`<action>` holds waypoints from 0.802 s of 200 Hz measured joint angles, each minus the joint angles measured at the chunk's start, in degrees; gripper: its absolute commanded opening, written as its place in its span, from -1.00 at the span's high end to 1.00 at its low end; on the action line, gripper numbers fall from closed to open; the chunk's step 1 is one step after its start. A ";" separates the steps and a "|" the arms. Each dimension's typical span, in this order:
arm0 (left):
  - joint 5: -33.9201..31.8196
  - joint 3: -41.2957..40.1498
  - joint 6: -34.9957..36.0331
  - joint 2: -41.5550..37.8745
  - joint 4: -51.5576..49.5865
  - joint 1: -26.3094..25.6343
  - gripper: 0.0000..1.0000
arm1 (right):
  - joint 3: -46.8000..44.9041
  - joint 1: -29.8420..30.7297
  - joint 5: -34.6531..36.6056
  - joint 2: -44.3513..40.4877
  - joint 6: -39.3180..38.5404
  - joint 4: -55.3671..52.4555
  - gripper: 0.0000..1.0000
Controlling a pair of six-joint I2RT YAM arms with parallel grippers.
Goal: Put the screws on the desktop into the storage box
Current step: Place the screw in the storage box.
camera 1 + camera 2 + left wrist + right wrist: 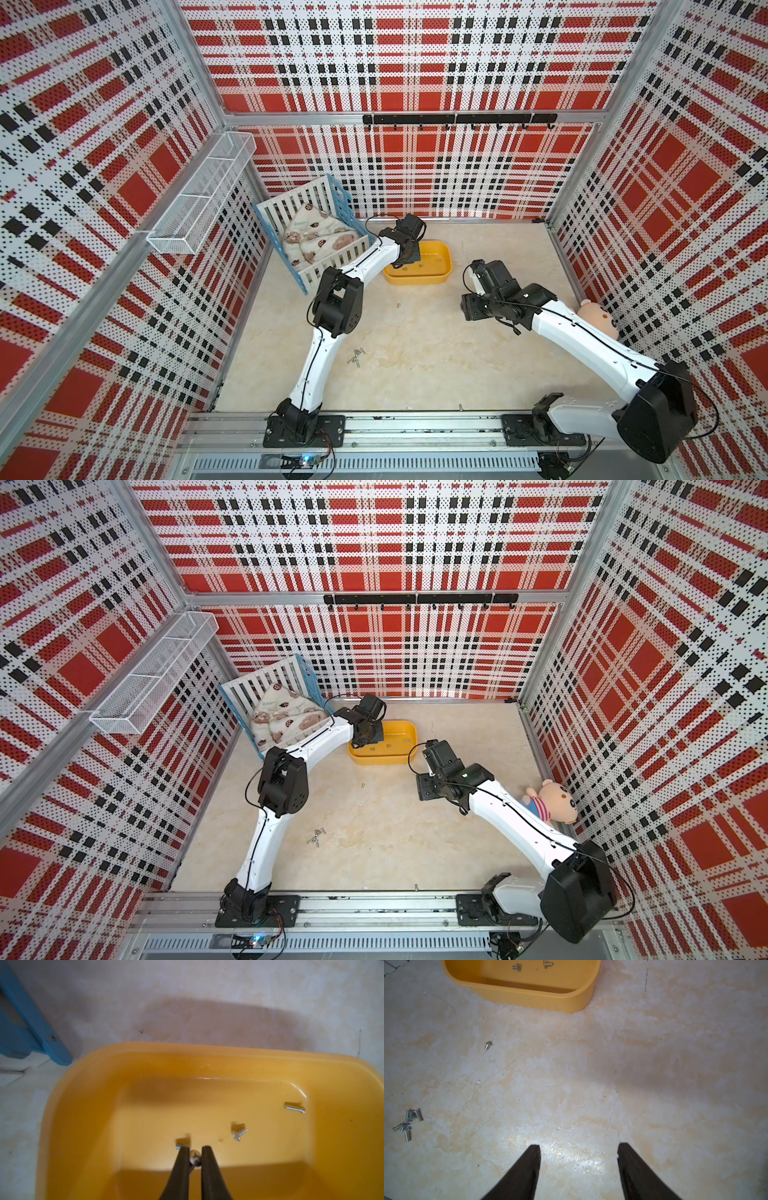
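While the left claw (pixel 195 1149) is held over the shallow yellow plastic storage box (pixel 166 1049), one small silver metal screw (pixel 195 1158) is clamped between its black tips, and three loose screws (pixel 239 1133) are seen on the box floor near those tips. The right claw (pixel 578 1147) is seen with its tips wide apart above the beige marble-look desktop (pixel 591 1064), where a heap of screws (pixel 406 1124) and a single screw (pixel 488 1045) lie ahead of it.

screws (pixel 356 357): pile plus one stray on beige desktop (pixel 436 353) | three in yellow storage box (pixel 415 279) | one held over it
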 measured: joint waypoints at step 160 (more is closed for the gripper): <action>-1.07 2.54 1.18 1.36 -1.81 0.44 -0.02 | 1.11 0.02 -1.29 0.00 -0.17 -0.59 -0.30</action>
